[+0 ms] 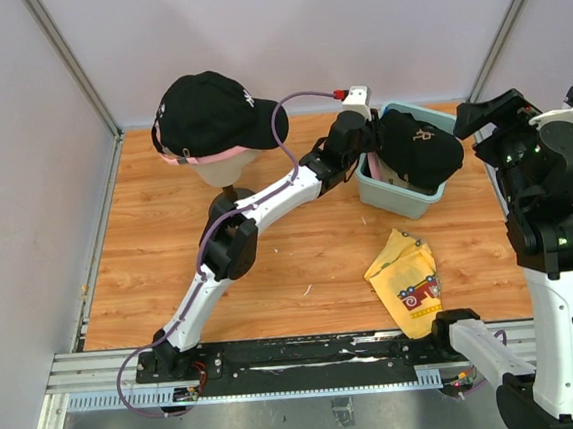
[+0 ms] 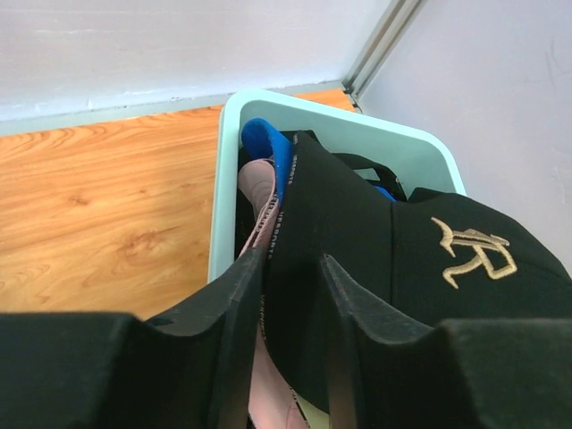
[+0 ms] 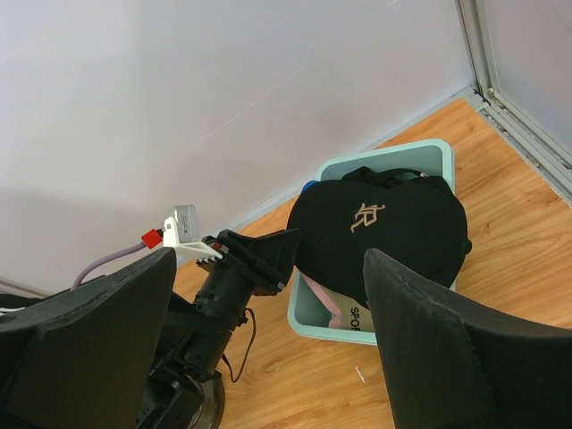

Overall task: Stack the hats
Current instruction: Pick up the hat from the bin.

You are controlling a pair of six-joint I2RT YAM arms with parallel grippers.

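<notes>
The left gripper (image 2: 293, 259) is closing on the gold-logo black cap (image 2: 357, 223) at its edge in the teal bin (image 2: 402, 147). The right gripper (image 3: 268, 259) gapes wide, well apart.

— Where's the bin (image 1: 396, 201)?
— Back right of the tabletop (image 1: 301, 263). The top cap (image 1: 423, 147) rests on other caps (image 2: 264, 147) inside.
— And left?
— The mannequin head (image 1: 224, 165), with another cap (image 1: 207, 111) on it. The cloth (image 1: 408, 279) lies before the bin.

Bright, even overhead light leaves only soft shadows on the light-brown wooden tabletop (image 1: 301, 263), while the black gold-logo fabric cap (image 1: 421, 147) loses surface detail.
</notes>
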